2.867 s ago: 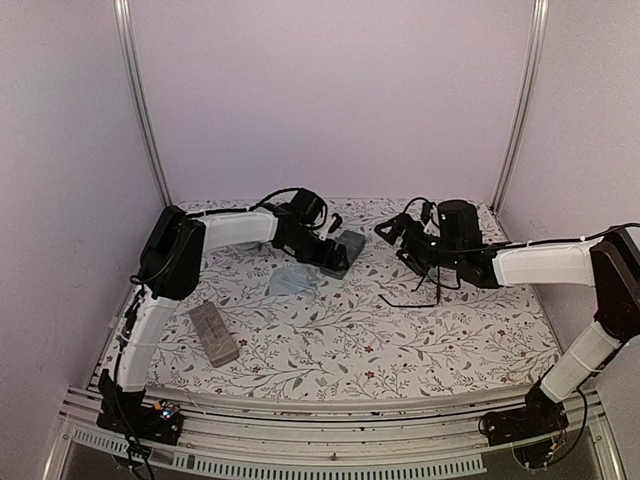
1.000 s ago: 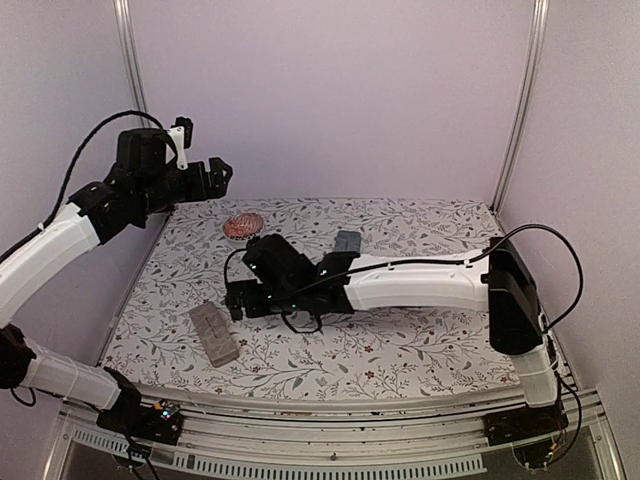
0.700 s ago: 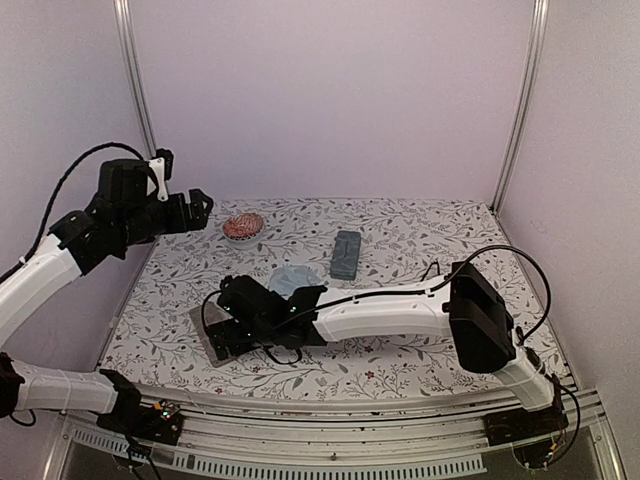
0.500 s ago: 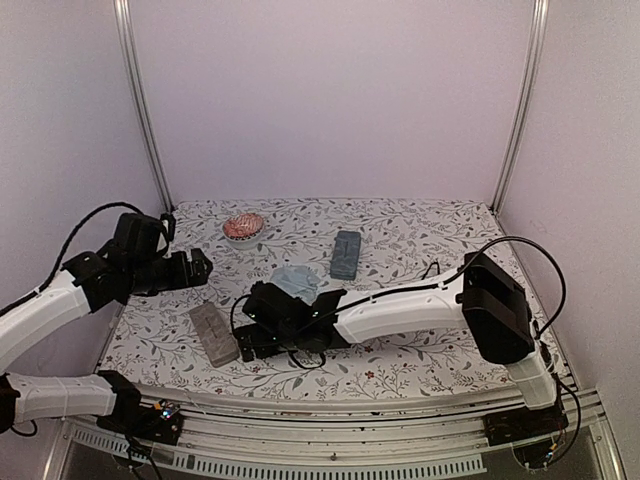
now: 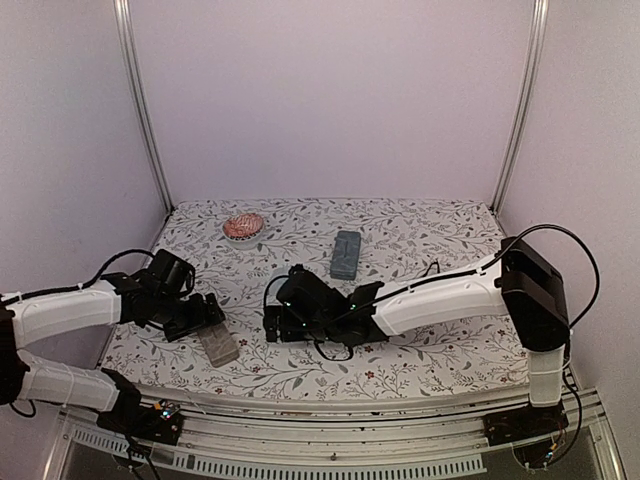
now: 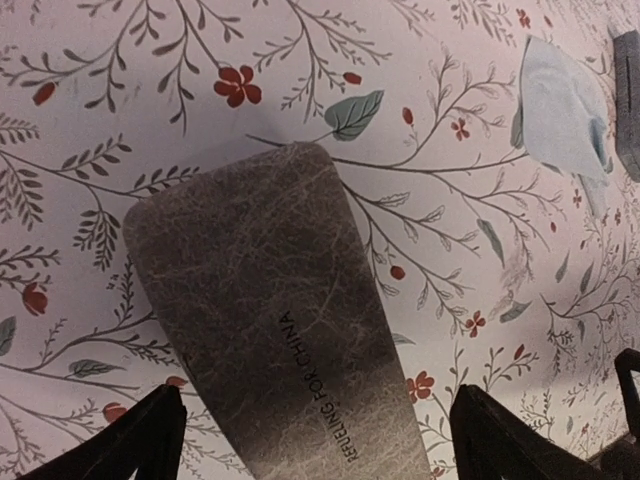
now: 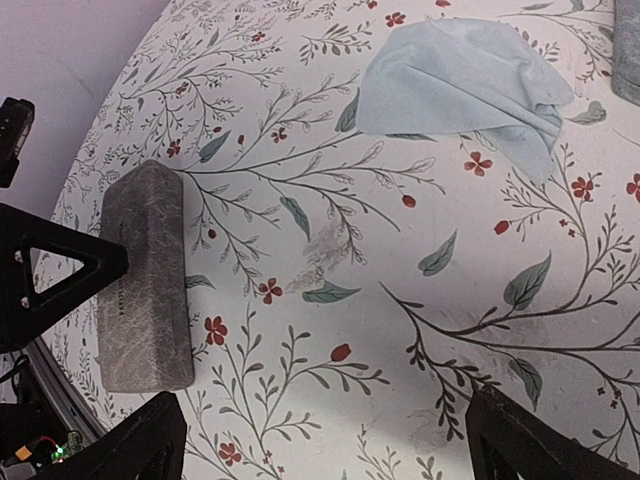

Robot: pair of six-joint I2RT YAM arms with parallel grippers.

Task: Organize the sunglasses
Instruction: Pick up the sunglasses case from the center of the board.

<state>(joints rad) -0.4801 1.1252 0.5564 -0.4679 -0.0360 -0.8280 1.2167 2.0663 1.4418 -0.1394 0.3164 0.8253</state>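
Note:
I cannot make out the sunglasses in any view. The tan-grey case (image 5: 215, 342) lies at the front left and is closed. My left gripper (image 5: 205, 312) hovers low over it, open. In the left wrist view the case (image 6: 270, 330) lies between and beyond the spread fingers of the left gripper (image 6: 315, 450). My right gripper (image 5: 275, 325) is open and empty over bare tablecloth, just right of the case. The right wrist view shows the right gripper (image 7: 325, 445), the case (image 7: 145, 280) and the left fingers (image 7: 50, 270).
The blue-grey case (image 5: 346, 254) lies closed at mid-back. A light blue cloth (image 7: 460, 75) lies crumpled between the cases. A small pink-red thing (image 5: 243, 225) sits at the back left. The right arm (image 5: 430, 295) stretches across the table's middle.
My left arm has come down from high at the back left to just above the tan-grey case. My right gripper has drawn back to the right, away from that case.

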